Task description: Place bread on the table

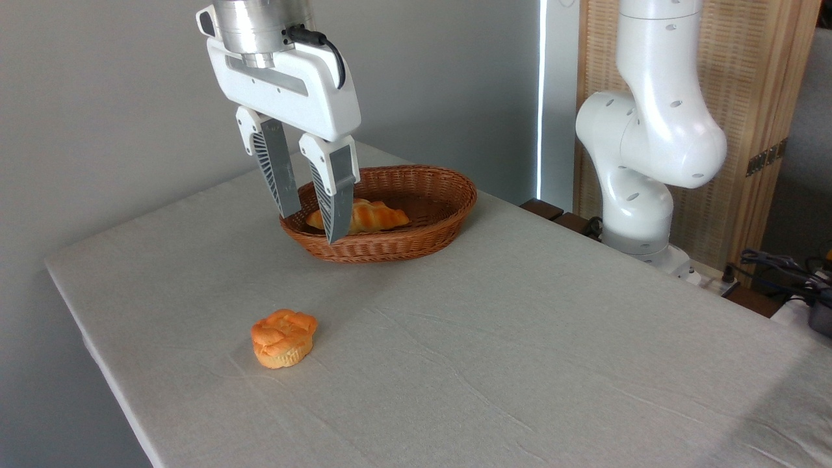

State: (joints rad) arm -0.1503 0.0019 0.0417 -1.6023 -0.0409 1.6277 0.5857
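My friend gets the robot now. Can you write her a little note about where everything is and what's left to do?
Gripper: open, empty, hanging high above the table, in front of the wicker basket.
Bread: braided loaf lying inside the basket, not yet grasped.
Round bun: on the table near the front left; leave it.
Left: grip the loaf, lift it out, set it on the cloth.

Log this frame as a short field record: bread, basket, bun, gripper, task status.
bread: braided loaf lying inside the basket, partly hidden behind a finger
basket: oval wicker basket on the table, far side
bun: small round bun on the cloth, near left, apart from the basket
gripper: gripper open, tips well above the basket's rim, holding nothing
task status: loaf not yet on the table
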